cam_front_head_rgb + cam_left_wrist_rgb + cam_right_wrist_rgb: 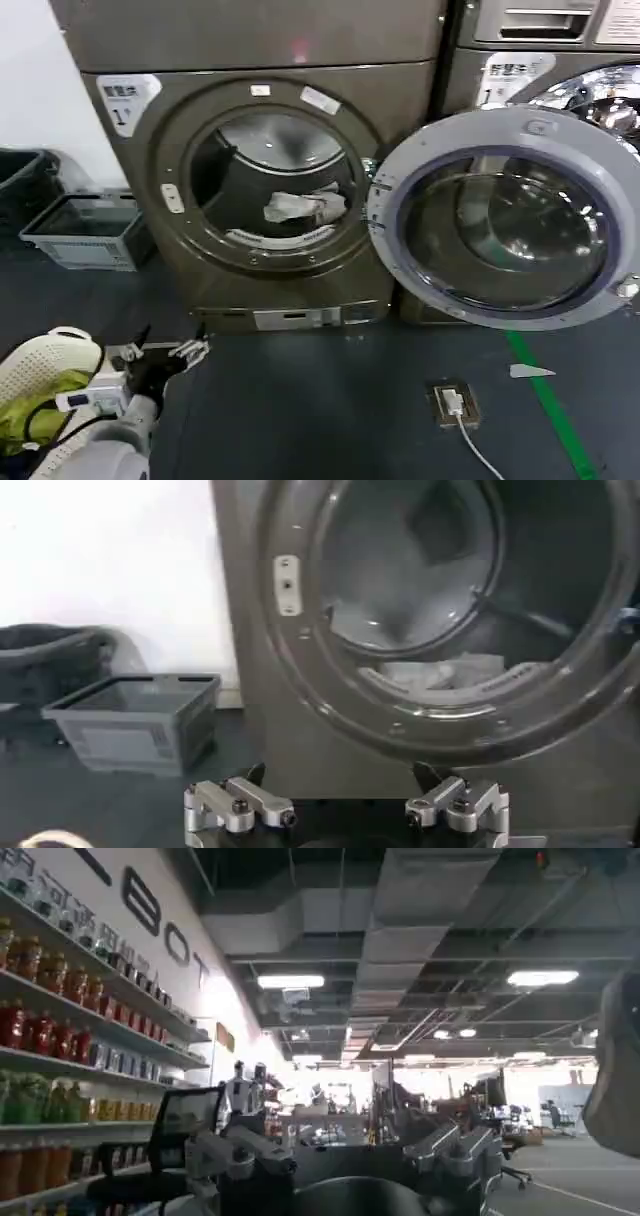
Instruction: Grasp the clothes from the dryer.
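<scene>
Your left hand (170, 358) is hanging low at the near left, above the dark floor (340, 410) and short of the dryer (260, 170). In the left wrist view that hand (345, 810) is facing the dryer's round port, its fingers (240, 805) spread wide with nothing between them.

The clothes (303, 207) are lying inside the dryer's dark drum, toward the lower right of the opening, well apart from your left hand. In the left wrist view the clothes (440, 672) are showing pale just behind the port's lower lip.

The dryer's door (505, 218) is standing swung fully open to the right, its grey rim and glass facing you. It is covering part of a second machine (560, 60) to the right of the dryer. A white sticker (128, 100) marked 1 is sitting on the dryer's upper left corner.

A grey crate (85, 232) is resting on the floor to the left of the dryer, with a black bin (25, 180) just behind it by the white wall. Yellow-green fabric (35, 410) is lying in a white basket (45, 360) at your near left, beside the left arm.

Your right hand (345, 1163) is pointing up and away toward a ceiling and shelves of bottles (60, 1028), its fingers (235, 1153) spread apart and gripping nothing.
</scene>
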Robot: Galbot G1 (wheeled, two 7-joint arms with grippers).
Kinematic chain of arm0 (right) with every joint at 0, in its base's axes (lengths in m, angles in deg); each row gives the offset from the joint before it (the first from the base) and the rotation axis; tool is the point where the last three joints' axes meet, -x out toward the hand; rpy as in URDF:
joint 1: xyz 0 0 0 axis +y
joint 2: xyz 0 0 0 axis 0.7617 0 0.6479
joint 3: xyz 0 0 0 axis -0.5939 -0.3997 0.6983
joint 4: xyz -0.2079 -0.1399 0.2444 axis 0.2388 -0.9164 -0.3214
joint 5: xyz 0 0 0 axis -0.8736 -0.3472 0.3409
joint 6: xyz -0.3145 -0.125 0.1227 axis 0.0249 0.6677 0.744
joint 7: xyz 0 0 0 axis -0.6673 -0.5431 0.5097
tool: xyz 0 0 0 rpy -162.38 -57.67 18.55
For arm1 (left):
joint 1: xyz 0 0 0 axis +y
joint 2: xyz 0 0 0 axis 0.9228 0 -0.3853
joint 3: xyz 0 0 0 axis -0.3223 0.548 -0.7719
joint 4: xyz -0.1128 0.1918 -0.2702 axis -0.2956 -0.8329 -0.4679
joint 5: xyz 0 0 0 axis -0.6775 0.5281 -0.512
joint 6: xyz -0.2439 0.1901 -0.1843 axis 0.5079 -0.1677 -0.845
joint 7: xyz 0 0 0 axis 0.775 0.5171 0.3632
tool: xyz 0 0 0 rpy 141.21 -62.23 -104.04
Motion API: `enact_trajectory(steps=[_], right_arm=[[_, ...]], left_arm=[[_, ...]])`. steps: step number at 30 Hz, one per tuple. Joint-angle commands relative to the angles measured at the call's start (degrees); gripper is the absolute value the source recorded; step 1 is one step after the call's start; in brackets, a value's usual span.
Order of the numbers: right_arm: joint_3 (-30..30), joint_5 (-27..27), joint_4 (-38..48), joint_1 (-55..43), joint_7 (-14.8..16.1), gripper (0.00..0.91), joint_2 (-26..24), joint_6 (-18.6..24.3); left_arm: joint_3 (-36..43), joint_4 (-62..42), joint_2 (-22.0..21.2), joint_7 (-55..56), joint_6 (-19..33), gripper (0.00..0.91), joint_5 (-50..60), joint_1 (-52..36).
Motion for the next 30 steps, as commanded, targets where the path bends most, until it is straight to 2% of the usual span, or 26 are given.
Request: enact_trajectory(steps=[1,15,20,30], right_arm=[[0.0,0.1,0.0,0.0,0.0,0.907,0.0,0.1],[-0.2,0.0,0.4,-0.1,0.0,0.907,0.1,0.5],[-0.5,0.0,0.3,-0.2,-0.2,0.907,0.3,1.9],[0.6,2.5,-0.1,0.0,-2.1,0.907,0.0,2.8]], left_arm=[[0.0,0.0,0.0,-0.1,-2.8,0.907,0.0,0.1],[0.4,0.2,-0.1,-0.2,-2.8,0.907,-0.1,0.2],[0.6,0.5,-0.2,-0.2,-2.8,0.907,0.0,0.3],[0.7,1.1,-0.1,0.1,-2.8,0.907,-0.7,0.4]])
